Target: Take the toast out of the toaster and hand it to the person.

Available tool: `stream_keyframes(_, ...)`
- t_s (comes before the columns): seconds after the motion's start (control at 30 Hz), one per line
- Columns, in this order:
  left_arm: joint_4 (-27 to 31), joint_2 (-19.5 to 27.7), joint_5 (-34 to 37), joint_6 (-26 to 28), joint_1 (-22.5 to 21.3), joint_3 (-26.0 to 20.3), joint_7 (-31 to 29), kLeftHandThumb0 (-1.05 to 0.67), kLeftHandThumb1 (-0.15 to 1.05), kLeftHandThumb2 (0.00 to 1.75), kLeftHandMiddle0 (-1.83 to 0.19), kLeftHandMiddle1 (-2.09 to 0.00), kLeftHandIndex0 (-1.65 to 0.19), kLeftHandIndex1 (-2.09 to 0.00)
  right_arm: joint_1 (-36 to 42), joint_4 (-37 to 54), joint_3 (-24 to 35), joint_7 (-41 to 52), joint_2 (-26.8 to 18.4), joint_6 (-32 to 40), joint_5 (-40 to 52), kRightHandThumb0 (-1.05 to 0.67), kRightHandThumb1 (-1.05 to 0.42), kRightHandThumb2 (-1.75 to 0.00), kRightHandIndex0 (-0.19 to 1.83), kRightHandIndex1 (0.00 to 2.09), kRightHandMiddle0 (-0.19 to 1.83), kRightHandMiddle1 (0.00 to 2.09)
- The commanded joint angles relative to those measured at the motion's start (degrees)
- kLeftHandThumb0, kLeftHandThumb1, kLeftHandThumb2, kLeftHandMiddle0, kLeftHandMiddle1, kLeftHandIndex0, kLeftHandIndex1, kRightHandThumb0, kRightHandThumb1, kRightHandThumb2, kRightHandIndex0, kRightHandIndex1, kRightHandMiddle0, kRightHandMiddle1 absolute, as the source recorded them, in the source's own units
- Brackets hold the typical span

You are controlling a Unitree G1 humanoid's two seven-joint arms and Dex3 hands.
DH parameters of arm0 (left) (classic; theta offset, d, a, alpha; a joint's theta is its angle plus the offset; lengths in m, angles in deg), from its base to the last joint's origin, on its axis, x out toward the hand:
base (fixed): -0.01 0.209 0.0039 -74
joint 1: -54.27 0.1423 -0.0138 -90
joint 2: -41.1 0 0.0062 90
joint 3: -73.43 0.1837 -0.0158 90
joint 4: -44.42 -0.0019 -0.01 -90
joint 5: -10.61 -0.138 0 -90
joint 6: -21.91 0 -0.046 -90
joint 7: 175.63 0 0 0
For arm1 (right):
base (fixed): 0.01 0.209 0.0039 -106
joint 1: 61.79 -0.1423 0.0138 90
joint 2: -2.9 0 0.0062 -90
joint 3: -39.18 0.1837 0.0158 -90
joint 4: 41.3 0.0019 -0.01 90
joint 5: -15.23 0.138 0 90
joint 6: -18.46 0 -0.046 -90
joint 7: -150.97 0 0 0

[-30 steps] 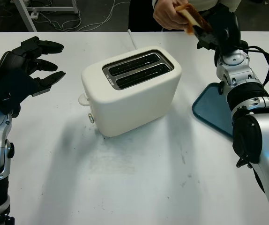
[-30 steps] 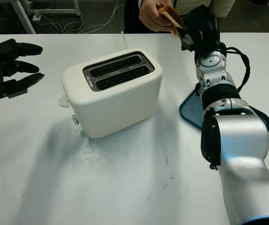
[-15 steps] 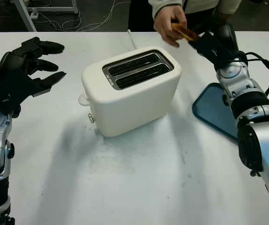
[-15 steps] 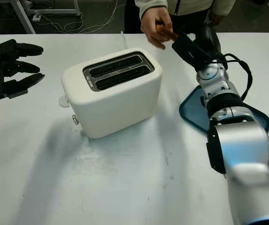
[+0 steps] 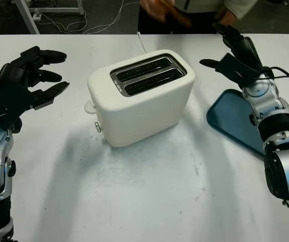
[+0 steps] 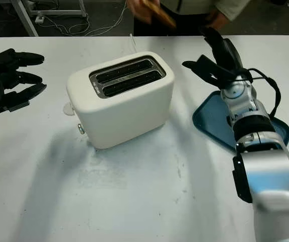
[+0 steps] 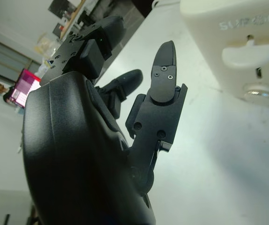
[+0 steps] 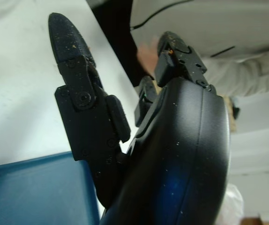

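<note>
The white two-slot toaster stands mid-table with both slots empty; its lever end faces my left hand. A person's hand at the far table edge holds the brown toast, blurred with motion. My right hand is open and holds nothing, raised right of the toaster above the far end of the blue tray, a little below and right of the toast. My left hand is open, hovering left of the toaster, palm toward it.
The person, in a light top, stands at the far edge behind the toaster. The toaster's white cord runs toward the back. Cables and a frame leg lie on the floor beyond the table.
The toast has left my right hand: the person took it and pulled it up and away. My right hand opened and dropped back to the right. The left hand barely moved.
</note>
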Motion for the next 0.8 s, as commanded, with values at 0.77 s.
stream_keyframes(0.77,18.79,-19.96,-7.19,-9.54,24.88,3.66,17.62,-0.32,0.92,0.3,-0.2,-0.91,-0.27,-0.51,49.19,59.09,5.74,7.2,8.92,0.69,12.66,-0.64,-0.9,-0.02,0.17,0.0,0.16,0.0)
